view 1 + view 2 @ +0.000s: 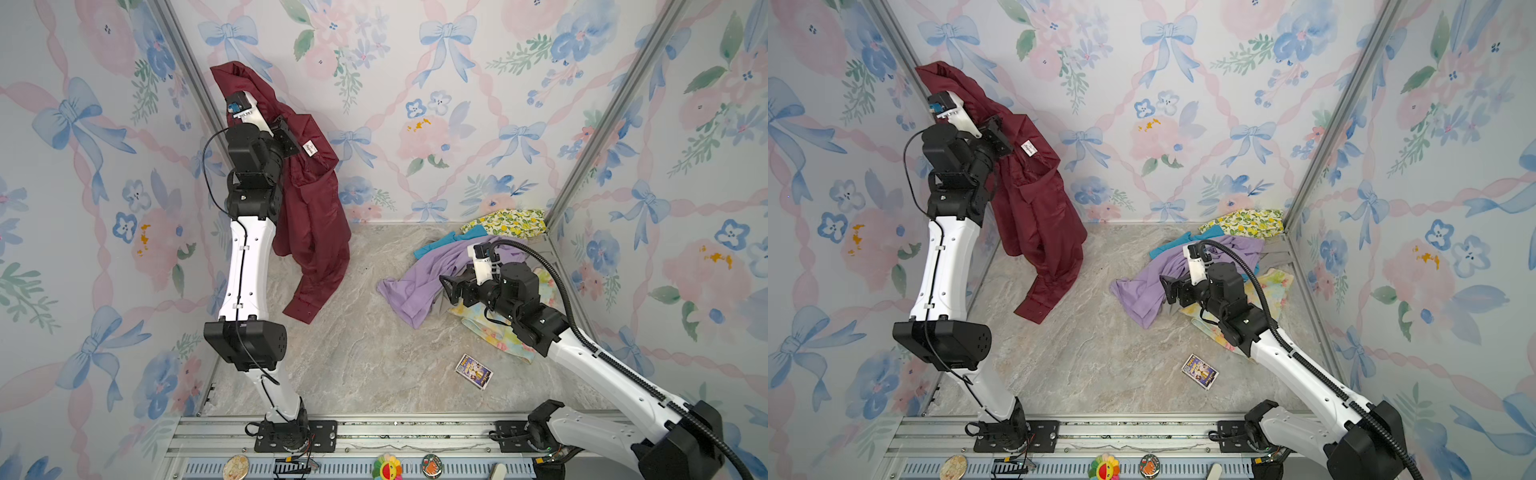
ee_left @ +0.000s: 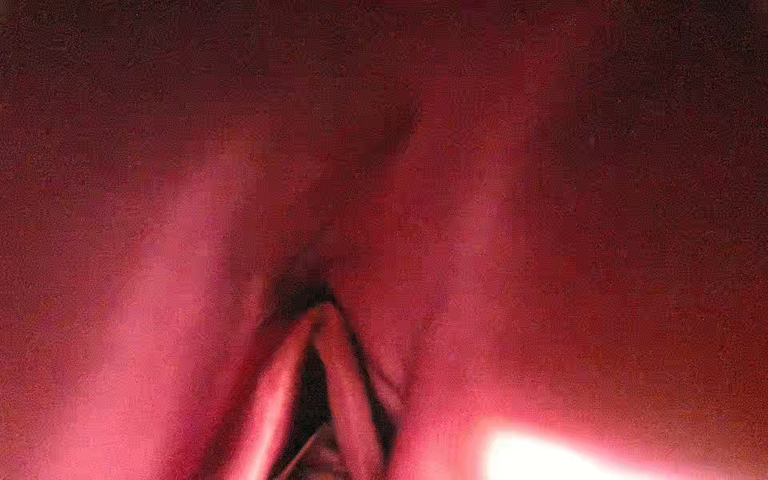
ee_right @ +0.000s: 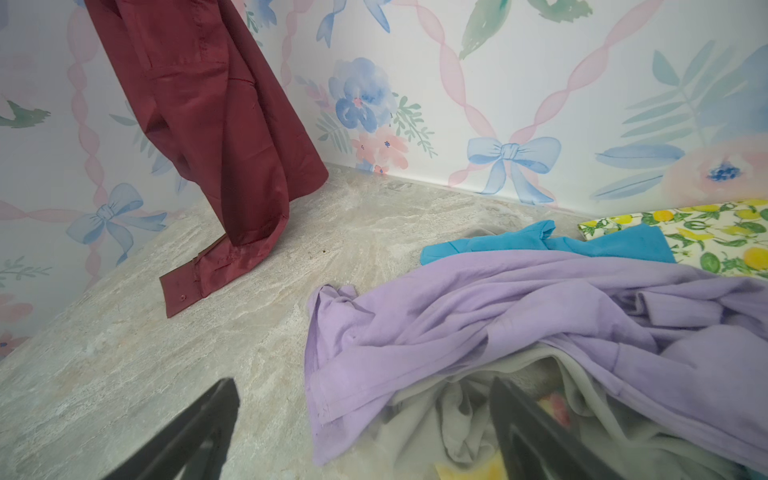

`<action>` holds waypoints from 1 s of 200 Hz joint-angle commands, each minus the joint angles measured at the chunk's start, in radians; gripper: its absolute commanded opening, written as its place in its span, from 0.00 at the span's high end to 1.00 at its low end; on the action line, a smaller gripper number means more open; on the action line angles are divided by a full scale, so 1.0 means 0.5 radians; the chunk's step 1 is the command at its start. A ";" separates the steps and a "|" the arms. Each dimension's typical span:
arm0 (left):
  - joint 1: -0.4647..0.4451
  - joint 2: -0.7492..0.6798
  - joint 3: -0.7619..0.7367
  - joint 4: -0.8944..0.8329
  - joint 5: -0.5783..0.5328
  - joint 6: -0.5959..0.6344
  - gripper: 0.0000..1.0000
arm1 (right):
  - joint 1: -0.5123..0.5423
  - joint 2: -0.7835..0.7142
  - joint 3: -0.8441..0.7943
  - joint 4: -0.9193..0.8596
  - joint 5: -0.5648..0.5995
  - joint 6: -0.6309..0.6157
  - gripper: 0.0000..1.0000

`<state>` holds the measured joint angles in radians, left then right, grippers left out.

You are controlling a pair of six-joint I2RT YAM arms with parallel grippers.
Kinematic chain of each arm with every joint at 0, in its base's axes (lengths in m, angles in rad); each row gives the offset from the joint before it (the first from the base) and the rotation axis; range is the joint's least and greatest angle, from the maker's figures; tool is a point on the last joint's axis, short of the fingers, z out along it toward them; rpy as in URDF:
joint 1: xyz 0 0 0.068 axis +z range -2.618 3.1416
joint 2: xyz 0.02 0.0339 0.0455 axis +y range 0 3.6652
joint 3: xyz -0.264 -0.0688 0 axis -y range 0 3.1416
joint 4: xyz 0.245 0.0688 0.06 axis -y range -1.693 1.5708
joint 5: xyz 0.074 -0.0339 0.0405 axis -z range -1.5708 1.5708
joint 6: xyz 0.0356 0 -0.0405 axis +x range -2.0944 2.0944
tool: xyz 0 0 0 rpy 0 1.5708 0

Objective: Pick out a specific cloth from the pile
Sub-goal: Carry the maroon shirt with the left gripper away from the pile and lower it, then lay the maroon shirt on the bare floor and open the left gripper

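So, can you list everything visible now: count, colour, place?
shiny maroon cloth with white label: one, hangs from left gripper, cuff touching marble-pattern table
pile of mixed cloths: one, multicoloured, back right corner
soft lavender cloth: one, top of pile
teal cloth: one, behind lavender cloth
lemon-print yellow cloth: one, back of pile
grey cloth: one, under lavender cloth
pastel floral cloth: one, under right arm
small printed card: one, purple and yellow, table front
left gripper: one, black, shut on maroon cloth
right gripper: one, black, open, at pile's edge

Small printed card point(image 1: 473, 371) on marble tabletop point(image 1: 357, 357)
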<state>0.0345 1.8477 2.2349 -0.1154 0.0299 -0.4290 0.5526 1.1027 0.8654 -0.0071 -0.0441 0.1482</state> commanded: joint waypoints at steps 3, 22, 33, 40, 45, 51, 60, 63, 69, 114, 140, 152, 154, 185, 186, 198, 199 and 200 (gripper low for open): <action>0.020 0.081 0.063 0.142 -0.007 0.063 1.00 | 0.005 0.043 -0.002 0.058 0.025 -0.011 0.03; 0.017 0.088 -0.072 0.154 0.043 0.058 1.00 | 0.002 0.060 0.012 0.053 0.032 -0.023 0.03; 0.014 0.037 -0.231 0.174 0.039 0.077 1.00 | 0.001 0.062 0.006 0.064 0.036 -0.022 0.03; 0.017 -0.011 -0.350 0.198 0.033 0.092 1.00 | 0.002 0.055 0.002 0.072 0.035 -0.015 0.03; 0.018 -0.054 -0.454 0.224 0.036 0.103 1.00 | 0.002 0.053 -0.006 0.080 0.036 -0.009 0.03; 0.020 -0.113 -0.582 0.257 0.040 0.119 1.00 | 0.002 0.048 -0.014 0.092 0.036 0.001 0.03; 0.025 -0.206 -0.776 0.297 0.031 0.136 1.00 | 0.002 0.039 -0.027 0.108 0.031 0.015 0.03; 0.026 -0.240 -0.838 0.302 0.029 0.143 1.00 | 0.002 0.038 -0.030 0.113 0.030 0.017 0.03; 0.035 -0.302 -0.946 0.309 0.025 0.143 1.00 | 0.002 0.035 -0.034 0.120 0.032 0.020 0.03; -0.033 -0.799 -1.807 0.342 -0.073 0.180 1.00 | 0.015 0.012 -0.120 0.210 0.015 0.078 0.03; -0.103 -1.053 -2.288 0.327 -0.188 0.135 1.00 | 0.034 -0.011 -0.154 0.210 0.001 0.099 0.03; -0.152 -1.122 -2.477 0.321 -0.221 0.094 1.00 | 0.040 -0.031 -0.180 0.217 0.011 0.104 0.03; -0.161 -1.134 -2.507 0.320 -0.228 0.079 1.00 | 0.042 -0.034 -0.186 0.217 0.011 0.107 0.03; -0.291 -1.124 -2.815 0.298 -0.297 -0.072 1.00 | 0.048 -0.077 -0.247 0.228 -0.001 0.156 0.03; -0.295 -1.121 -2.819 0.294 -0.300 -0.073 1.00 | 0.048 -0.076 -0.248 0.225 -0.001 0.157 0.03; -0.354 -1.050 -2.842 0.235 -0.327 -0.091 1.00 | 0.048 -0.084 -0.252 0.199 0.002 0.183 0.03; -0.357 -1.044 -2.845 0.233 -0.327 -0.092 1.00 | 0.048 -0.085 -0.254 0.196 0.002 0.184 0.03; -0.360 -1.037 -2.846 0.230 -0.324 -0.093 1.00 | 0.048 -0.087 -0.254 0.194 0.002 0.186 0.03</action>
<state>-0.1066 1.2816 0.8421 0.0231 -0.0917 -0.4255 0.5659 1.0813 0.7609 0.0792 -0.0410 0.2054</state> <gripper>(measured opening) 0.048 0.974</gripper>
